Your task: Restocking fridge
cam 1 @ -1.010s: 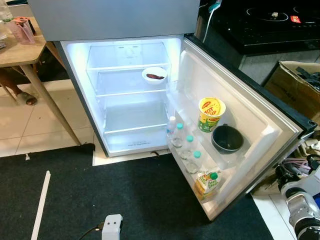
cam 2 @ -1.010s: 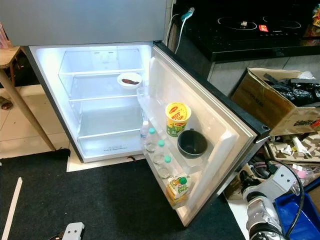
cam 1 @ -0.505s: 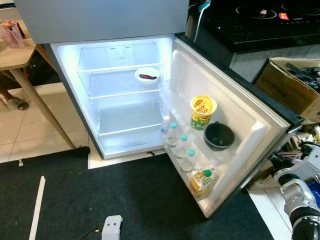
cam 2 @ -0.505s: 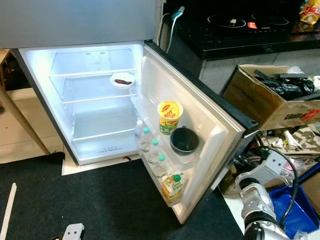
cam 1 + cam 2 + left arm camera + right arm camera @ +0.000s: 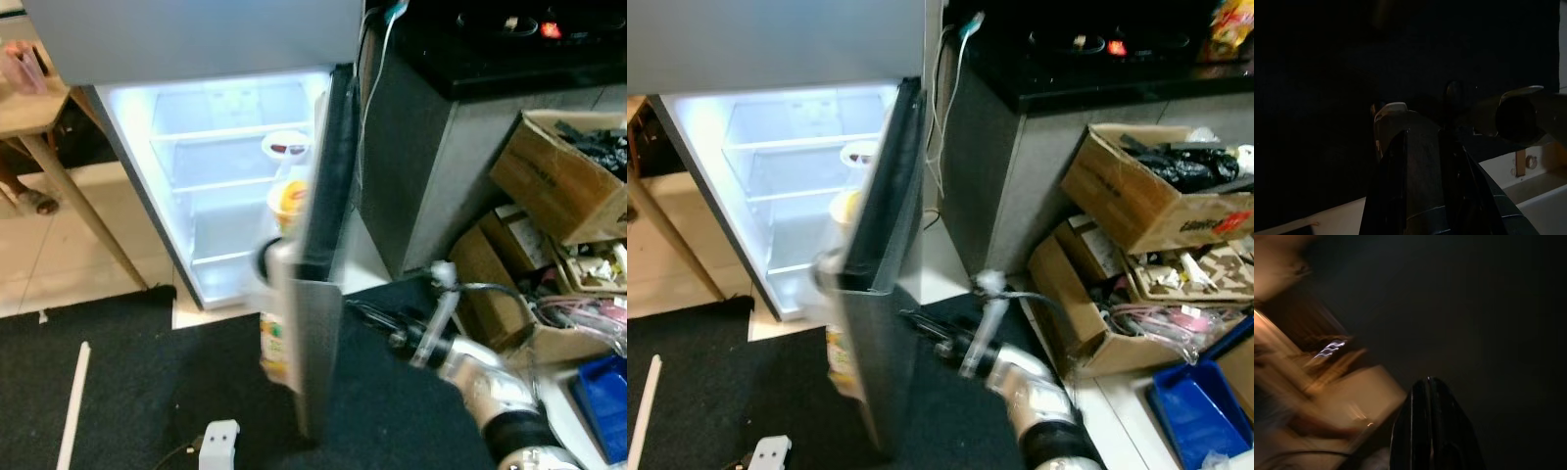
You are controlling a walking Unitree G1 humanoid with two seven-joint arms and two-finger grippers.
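Observation:
The fridge door [image 5: 318, 294] stands about half closed, edge-on to me and blurred. On its inner racks I can make out a yellow cup of noodles [image 5: 287, 201] and a juice carton [image 5: 272, 348]. Inside the lit fridge [image 5: 225, 196], a white bowl [image 5: 284, 147] sits on a glass shelf. My right gripper [image 5: 355, 311] reaches across against the door's outer face; in the right wrist view its black fingers [image 5: 1427, 401] lie together, shut and empty. In the dark left wrist view, my left gripper [image 5: 1442, 142] hangs idle with its fingers apart.
A wooden table [image 5: 29, 108] stands left of the fridge. To the right are a black counter with a hob [image 5: 509, 49], open cardboard boxes [image 5: 568, 176] full of clutter and a blue bin [image 5: 602, 392]. A white part of my left arm is held above the black mat.
The door has swung from wide open to about half closed. My right arm has come forward from the lower right to the door's outer side. The camera has also turned a little.

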